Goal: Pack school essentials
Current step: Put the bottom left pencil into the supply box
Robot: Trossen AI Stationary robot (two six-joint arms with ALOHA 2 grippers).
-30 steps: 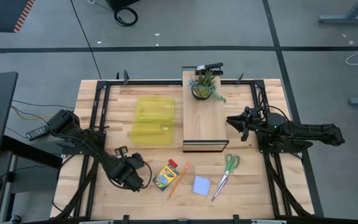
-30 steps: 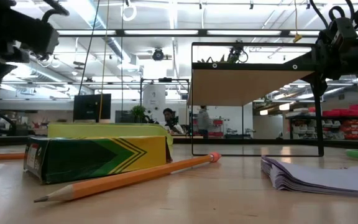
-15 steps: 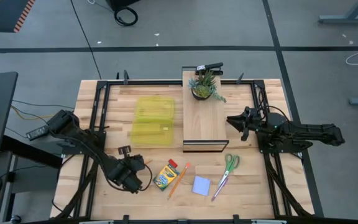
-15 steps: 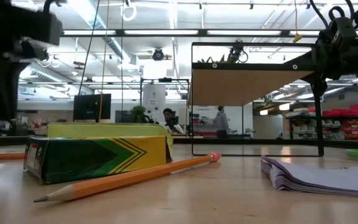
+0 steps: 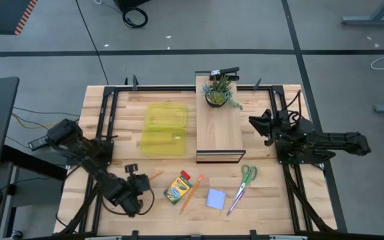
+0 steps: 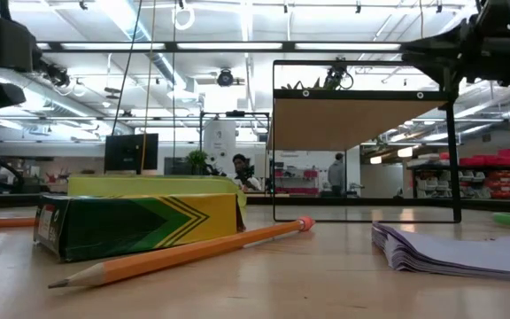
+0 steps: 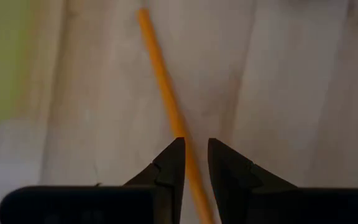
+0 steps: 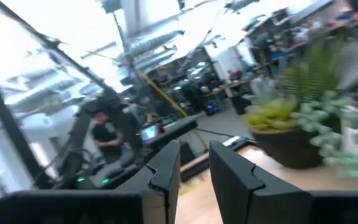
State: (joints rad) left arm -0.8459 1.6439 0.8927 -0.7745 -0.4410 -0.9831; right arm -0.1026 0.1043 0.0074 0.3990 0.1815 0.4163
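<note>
The left gripper (image 5: pixel 133 195) is low over the front left part of the wooden table (image 5: pixel 259 200). In its wrist view its two dark fingers (image 7: pixel 169 168) are nearly pressed together, with only a thin gap, and one orange pencil (image 7: pixel 166 106) runs into this gap; whether they pinch it I cannot tell.

The other orange pencil (image 5: pixel 191 193) lies just beside the crayon box (image 5: pixel 177 188), which is yellow and green with a chevron pattern on its side. Near them to the right lies the light blue sticky-note pad (image 5: pixel 216 199), a flat square, and then the scissors (image 5: pixel 243 184) with green handles.

The right gripper (image 5: pixel 257 124) hangs beside the raised wooden shelf (image 5: pixel 219 130), its fingers (image 8: pixel 166 168) a little apart and holding nothing.
</note>
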